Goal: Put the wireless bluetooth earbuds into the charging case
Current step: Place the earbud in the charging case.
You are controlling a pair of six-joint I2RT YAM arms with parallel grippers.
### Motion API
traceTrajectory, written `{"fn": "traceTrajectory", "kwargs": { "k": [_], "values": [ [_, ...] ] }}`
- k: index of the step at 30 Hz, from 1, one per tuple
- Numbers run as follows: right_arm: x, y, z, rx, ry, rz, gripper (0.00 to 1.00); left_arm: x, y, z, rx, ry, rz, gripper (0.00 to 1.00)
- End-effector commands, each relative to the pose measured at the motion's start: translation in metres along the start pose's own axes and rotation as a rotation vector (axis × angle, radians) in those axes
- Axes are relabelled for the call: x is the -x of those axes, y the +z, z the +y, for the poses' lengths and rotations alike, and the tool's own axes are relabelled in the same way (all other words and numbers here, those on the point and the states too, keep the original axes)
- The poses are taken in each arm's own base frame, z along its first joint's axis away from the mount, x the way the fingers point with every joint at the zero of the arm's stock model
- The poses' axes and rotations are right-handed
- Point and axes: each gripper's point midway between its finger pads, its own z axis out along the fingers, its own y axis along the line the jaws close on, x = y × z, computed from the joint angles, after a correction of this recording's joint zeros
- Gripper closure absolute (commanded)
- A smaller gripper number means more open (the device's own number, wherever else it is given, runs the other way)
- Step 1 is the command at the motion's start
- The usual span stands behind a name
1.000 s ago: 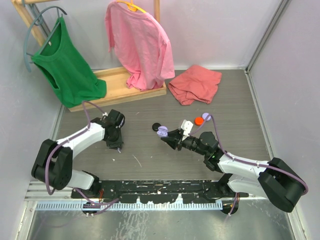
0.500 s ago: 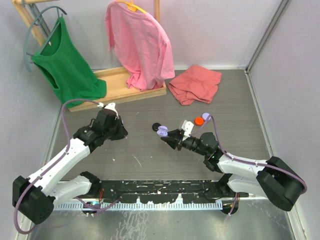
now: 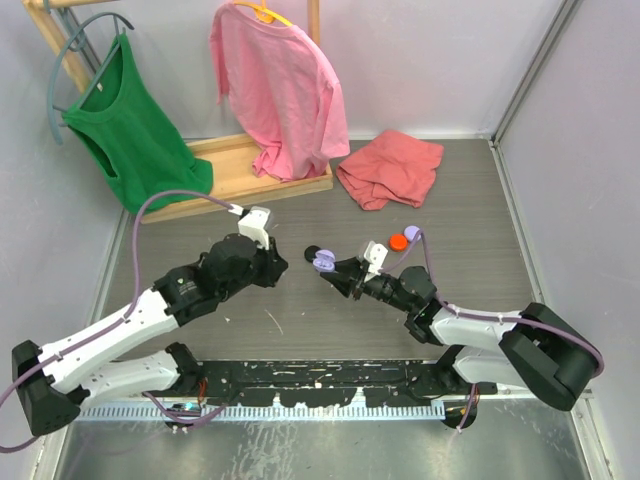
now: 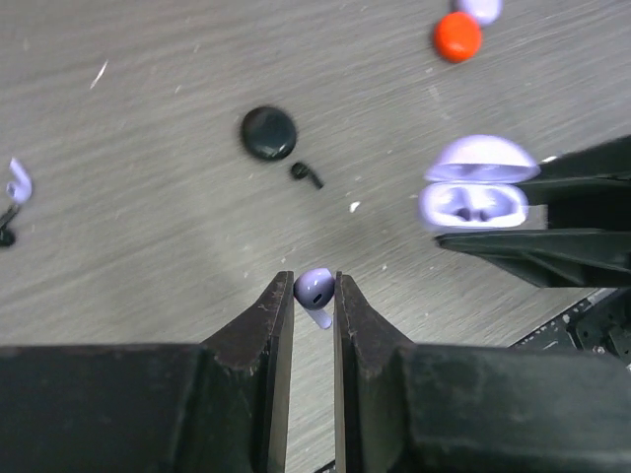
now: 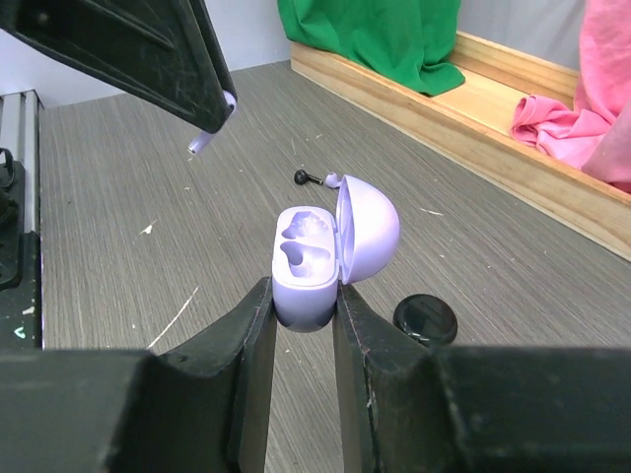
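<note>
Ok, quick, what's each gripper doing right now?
Left gripper: shut on lavender earbud.
Right gripper: shut on lavender charging case, lid open.

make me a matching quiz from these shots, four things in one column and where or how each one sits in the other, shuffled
Things
1. lavender earbud
2. lavender charging case
3. black earbud
4. red-orange disc

Places or states
A. lying on the table beside the black disc
B. lid open, gripped in the right hand
C. on the table close to a lavender disc
D. pinched in the left hand

Pairs: 1-D, 2-B, 3-A, 4-C
</note>
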Motion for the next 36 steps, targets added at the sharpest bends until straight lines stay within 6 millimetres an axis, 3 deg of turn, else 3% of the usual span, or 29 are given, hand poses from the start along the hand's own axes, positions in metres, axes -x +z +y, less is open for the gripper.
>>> {"fn": "traceTrajectory", "kwargs": {
  "k": [1, 10, 20, 27, 36],
  "values": [
    [0.028, 0.005, -0.002, -0.007, -0.036, -0.112, 0.99, 0.060, -0.018, -0.035, -0.075, 0.068, -0.232, 1.00],
    [0.046, 0.005, 0.005, 0.027, -0.029, -0.177, 0.99, 0.082, -0.033, -0.078, -0.244, 0.143, -0.369, 1.00],
    [0.076, 0.002, 0.019, 0.094, 0.018, -0.274, 0.99, 0.083, -0.038, -0.116, -0.447, 0.250, -0.455, 0.98],
    [0.095, -0.002, 0.026, 0.128, 0.029, -0.330, 0.99, 0.077, -0.041, -0.125, -0.525, 0.309, -0.498, 0.96],
    [0.101, -0.003, 0.029, 0.143, 0.034, -0.343, 0.99, 0.078, -0.043, -0.127, -0.540, 0.336, -0.522, 0.96]
  ]
}}
